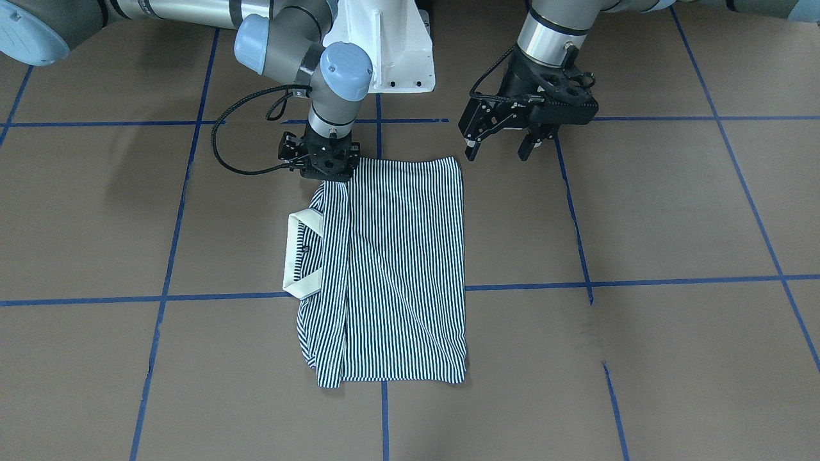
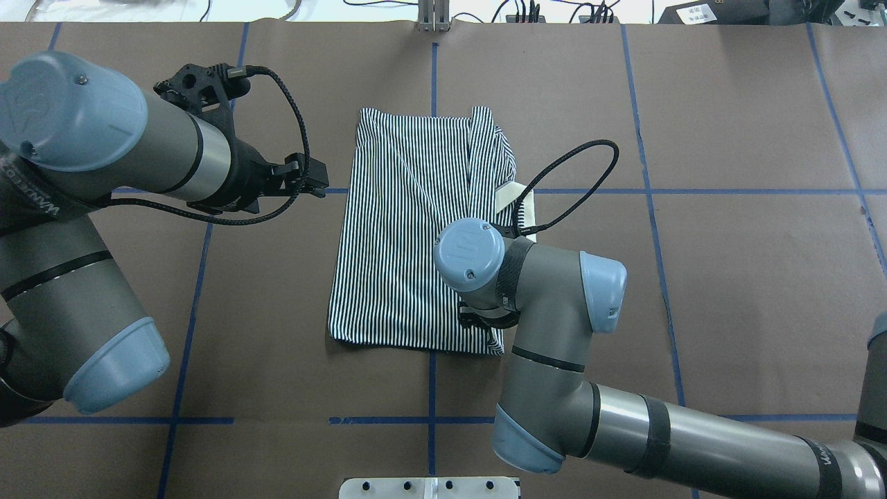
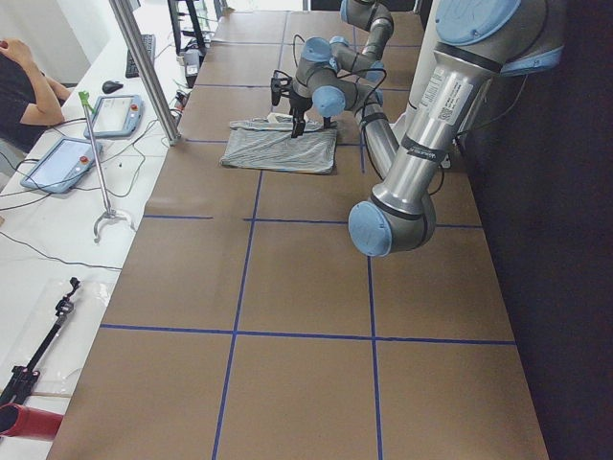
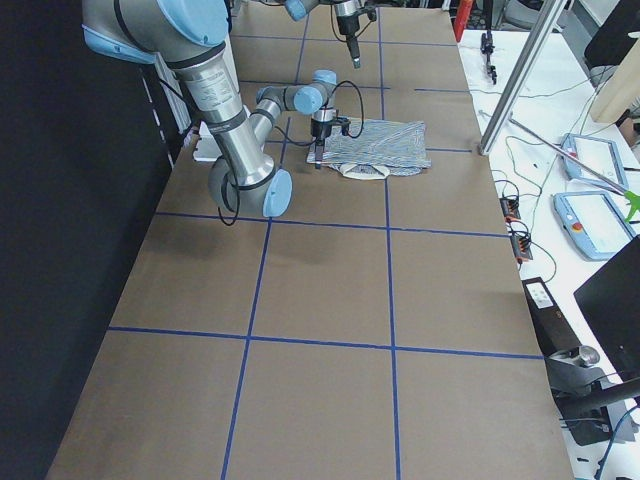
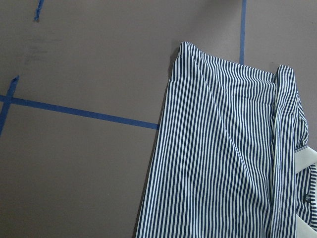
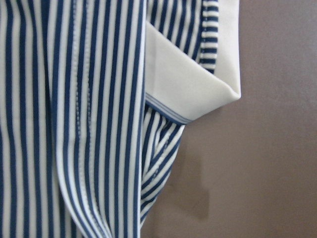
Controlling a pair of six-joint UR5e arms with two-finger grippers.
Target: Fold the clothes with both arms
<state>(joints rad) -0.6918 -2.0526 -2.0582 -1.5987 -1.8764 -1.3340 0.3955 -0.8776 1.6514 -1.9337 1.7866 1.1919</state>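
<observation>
The navy-and-white striped shirt (image 1: 403, 269) (image 2: 409, 242) lies flat on the brown table as a rectangle, one long side folded inward. Its cream collar (image 1: 301, 256) (image 6: 188, 84) sticks out past that folded edge. My right gripper (image 1: 325, 174) points straight down onto the shirt corner nearest the robot on the collar side. Its fingers are hidden under its own body, so I cannot tell its state. The cloth lies flat beneath it. My left gripper (image 1: 500, 150) (image 2: 320, 180) hangs open and holds nothing, above bare table just off the opposite near corner.
The white pedestal base (image 1: 391, 45) stands behind the shirt. Blue tape lines (image 1: 640, 282) grid the table. A black cable (image 1: 221, 147) loops beside the right wrist. A side bench with tablets (image 3: 67, 158) runs along the far edge, and a person (image 3: 19, 86) sits there.
</observation>
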